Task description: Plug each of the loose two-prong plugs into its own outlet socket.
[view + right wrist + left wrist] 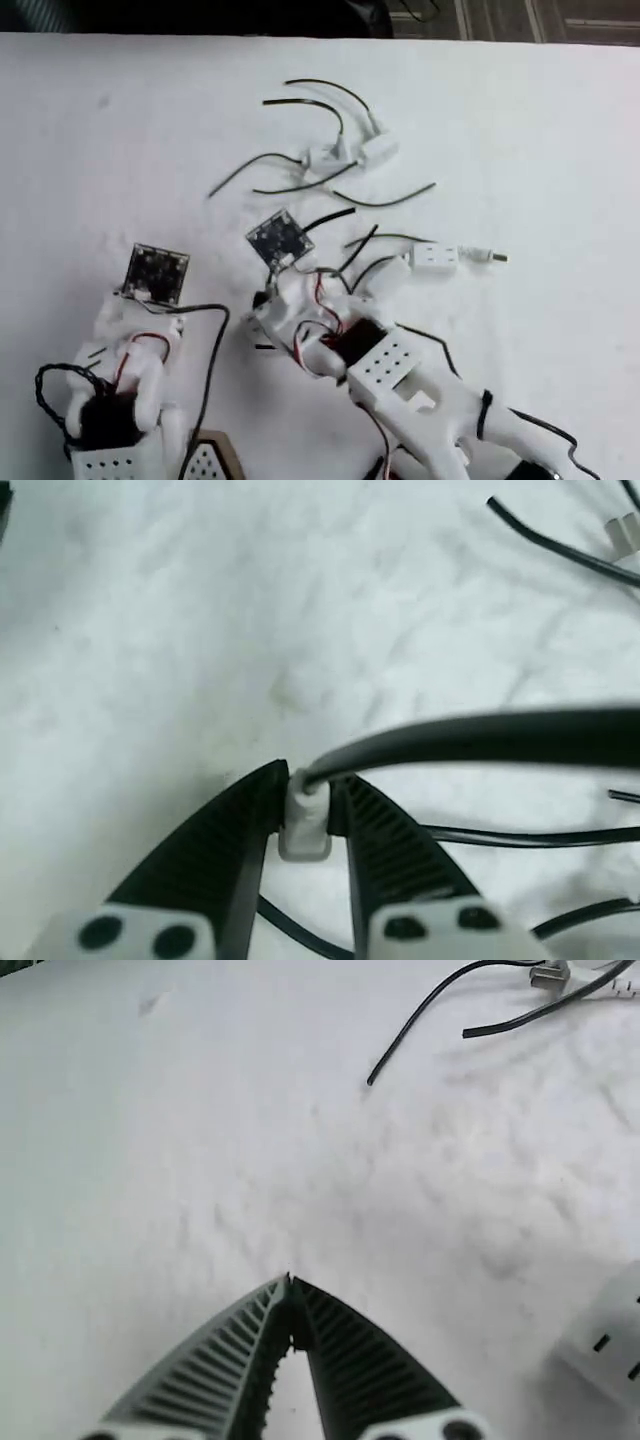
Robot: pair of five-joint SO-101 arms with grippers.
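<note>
The job looks only just begun. One plug (303, 825) is picked up, but it is not in a socket yet. It is small and white. A thick black wire (480, 735) comes out of it and bends off to the side. The right claw (305, 785) is clamped on it, with one dark finger on each side. It is held low over the middle of the table.

The other plugs (345, 155) lie in a little heap toward the far edge, near the middle. Their thin black wires curl all round them. None of them looks plugged in. A white socket (435, 257) lies nearer the front, a bit toward the right edge. Something short sticks out of its side. I cannot tell if that is a plug pushed in.

The left claw (291, 1295) is pressed together with nothing in it, near the front left corner. A white block (610, 1345) with slots sits near it, maybe another socket.
</note>
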